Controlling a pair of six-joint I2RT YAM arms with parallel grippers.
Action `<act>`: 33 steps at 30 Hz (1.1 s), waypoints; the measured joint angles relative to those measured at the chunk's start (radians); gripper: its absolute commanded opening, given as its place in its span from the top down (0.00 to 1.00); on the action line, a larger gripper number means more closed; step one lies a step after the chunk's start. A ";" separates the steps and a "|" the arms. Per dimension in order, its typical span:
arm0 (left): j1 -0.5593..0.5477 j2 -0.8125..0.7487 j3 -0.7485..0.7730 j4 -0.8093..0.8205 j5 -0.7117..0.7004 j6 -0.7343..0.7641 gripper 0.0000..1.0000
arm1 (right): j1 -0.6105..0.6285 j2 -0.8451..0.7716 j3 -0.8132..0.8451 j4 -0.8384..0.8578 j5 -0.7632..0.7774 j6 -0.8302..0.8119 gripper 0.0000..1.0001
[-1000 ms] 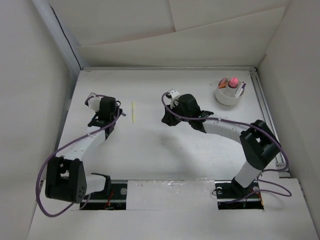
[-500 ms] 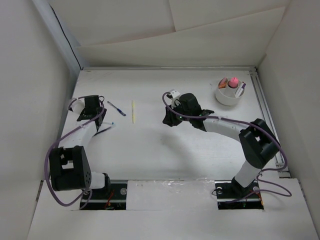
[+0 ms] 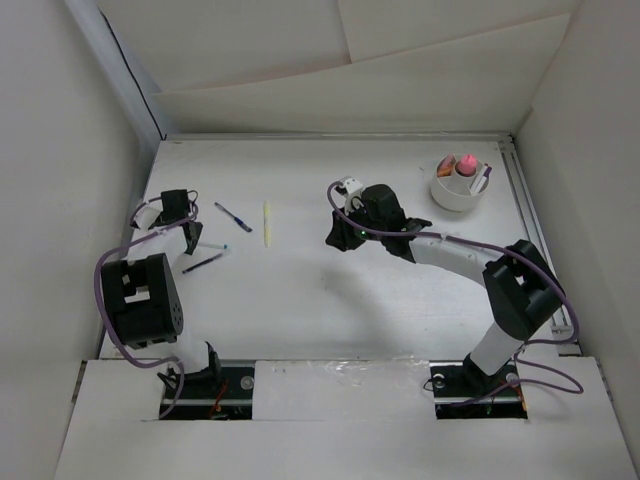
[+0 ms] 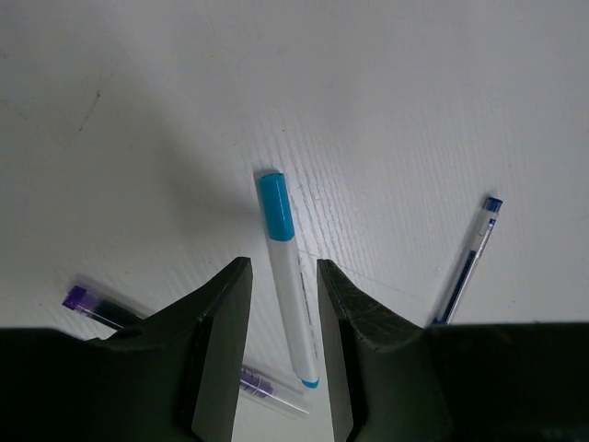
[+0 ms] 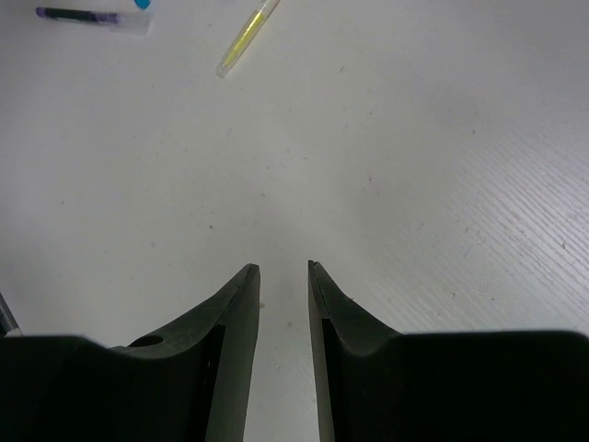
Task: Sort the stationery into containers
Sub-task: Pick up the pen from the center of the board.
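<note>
Stationery is seen scattered around the left pincer (image 4: 283,269), whose jaws are held narrowly apart, little wider than the white marker (image 4: 293,304) with a blue cap that lies on the table (image 4: 386,83) in the gap between them. The capped end of that marker reaches out past the fingertips, while its other end is seen further back between the fingers. A sliver of table is seen between the marker and the finger on the left of the wrist view; contact with the other finger cannot be told. A purple-capped pen (image 4: 90,300) is found just outside that left-hand finger and partly hidden behind it, its clear barrel reaching toward the back end of the marker. A blue pen (image 4: 467,261) is laid outside the opposite finger, apart from it. The right pincer (image 5: 283,269) is likewise kept at a narrow gap, and nothing is held between its jaws. A yellow pen (image 5: 245,37) is seen well ahead of it and slightly to its left. From above, the white cup (image 3: 450,197) is placed well away to the right of the right pincer and further out. A pink-capped tube (image 3: 466,161), a small orange piece (image 3: 446,163) and a dark-tipped pen (image 3: 485,177) are stood inside it; which compartments cannot be told.
</note>
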 measured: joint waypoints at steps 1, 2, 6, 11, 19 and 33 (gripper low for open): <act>0.000 0.000 0.000 0.000 -0.002 0.001 0.69 | 0.000 0.000 0.000 -0.001 0.000 0.000 0.66; 0.000 0.000 0.000 0.000 -0.003 0.002 0.69 | 0.000 0.000 0.000 0.000 0.000 0.000 0.66; 0.000 0.008 0.009 -0.007 -0.008 0.008 0.74 | 0.000 0.000 0.000 0.000 0.000 0.000 0.66; 0.001 0.095 0.074 -0.011 -0.017 0.014 0.77 | 0.000 0.000 0.000 0.000 0.000 0.000 0.66; 0.002 0.145 0.087 -0.014 -0.013 0.016 0.78 | -0.008 -0.003 0.000 0.000 -0.003 0.000 0.66; 0.002 0.189 0.125 0.020 -0.006 0.028 1.00 | -0.008 -0.004 0.000 0.000 -0.010 0.000 0.66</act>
